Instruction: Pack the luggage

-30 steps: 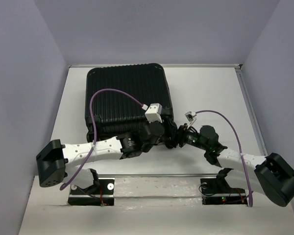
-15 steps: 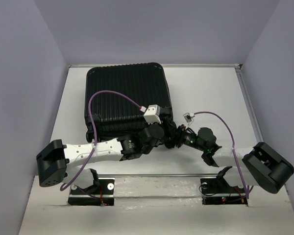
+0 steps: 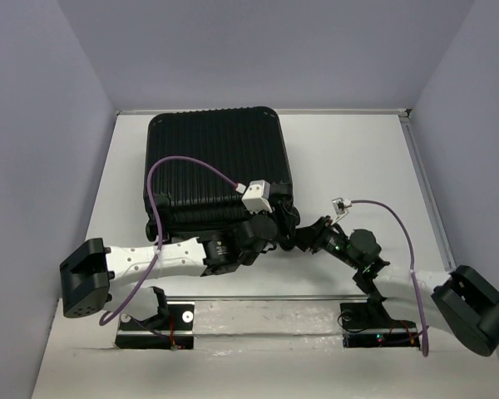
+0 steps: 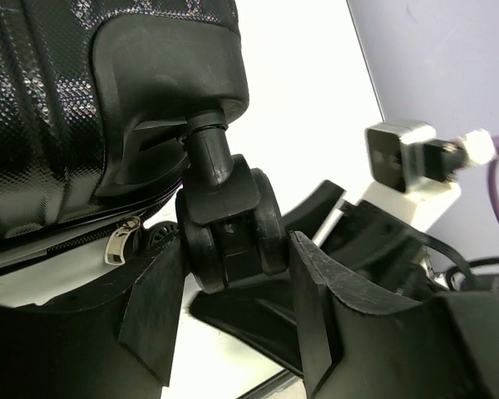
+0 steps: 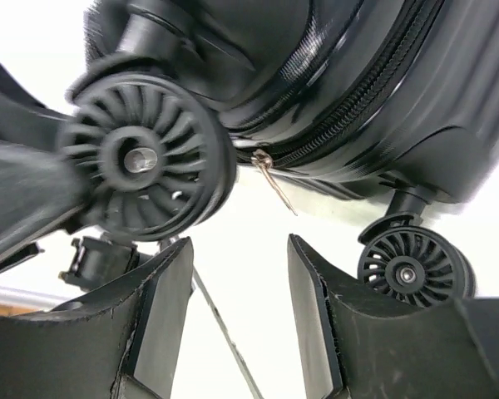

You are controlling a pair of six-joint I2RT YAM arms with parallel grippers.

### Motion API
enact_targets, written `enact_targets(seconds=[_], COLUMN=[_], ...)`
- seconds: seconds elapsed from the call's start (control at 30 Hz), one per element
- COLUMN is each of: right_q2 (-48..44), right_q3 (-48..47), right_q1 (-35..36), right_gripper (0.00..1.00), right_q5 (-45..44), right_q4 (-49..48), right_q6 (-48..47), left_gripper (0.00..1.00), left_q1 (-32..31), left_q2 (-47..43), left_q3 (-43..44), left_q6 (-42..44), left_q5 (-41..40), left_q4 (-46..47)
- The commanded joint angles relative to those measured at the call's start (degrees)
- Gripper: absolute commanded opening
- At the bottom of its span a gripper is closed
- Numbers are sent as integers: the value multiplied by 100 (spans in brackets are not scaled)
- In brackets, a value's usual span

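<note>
Two pincers: my left pincer [image 4: 237, 258] pinches a suitcase [image 4: 50, 100] wheel [image 4: 233, 199] between its fingers; my right pincer [image 5: 237, 249] spread, empty. Likely heavy, rigid, slick shell; wheels offer hold.

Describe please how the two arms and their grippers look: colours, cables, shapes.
The left arm and right arm have white link covers and black joints. A purple cable loops from each to a small white box at the wrist. The left gripper and right gripper have black, wedge-shaped fingers.
</note>
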State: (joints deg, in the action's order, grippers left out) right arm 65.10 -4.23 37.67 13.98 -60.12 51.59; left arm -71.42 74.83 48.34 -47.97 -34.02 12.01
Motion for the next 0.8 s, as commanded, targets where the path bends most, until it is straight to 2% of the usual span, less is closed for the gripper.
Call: enact_targets(seconds=[0.0,0.03,0.07,0.17,0.27,0.4,0.5,0.63,0.77], right_q2=[-945,-1208,-1245,-975,-518,422,1615,2618,3043], right_q3=[203,116,63,-121,-96,-78,-358,-455,-491], right_q1=[-23,-23,-23,-23,-23,-23,-23,-23,-23], right_gripper=[55,55,55,56,58,65,66,66,63], right_q5=[-772,-1026,-1055,-836,-730,-310,656,1072,1090], right_q4=[771,1374,1536,1433,784,-243,-1786,-3222,-3656], right_q6=[-106,-71,-140,-176,-18,79,87,342,439], left_gripper=[6,6,6,6,6,6,6,6,6], left_q1=[-118,-127,-127,-144,-171,-241,-250,-259,-259], left_q2=[-267,-241,-206,-179,-196,-258,-249,-249,-258], left_q3=[97,88,88,88,88,1,-79,-96,-105], left_q6=[-90,-108,-125,-143,-196,-283,-380,-398,-363], left_q5=[-193,-184,-184,-184,-193,-237,-193,-158,-166], left_q4=[943,961,987,1084,1154,1321,1505,1524,1532])
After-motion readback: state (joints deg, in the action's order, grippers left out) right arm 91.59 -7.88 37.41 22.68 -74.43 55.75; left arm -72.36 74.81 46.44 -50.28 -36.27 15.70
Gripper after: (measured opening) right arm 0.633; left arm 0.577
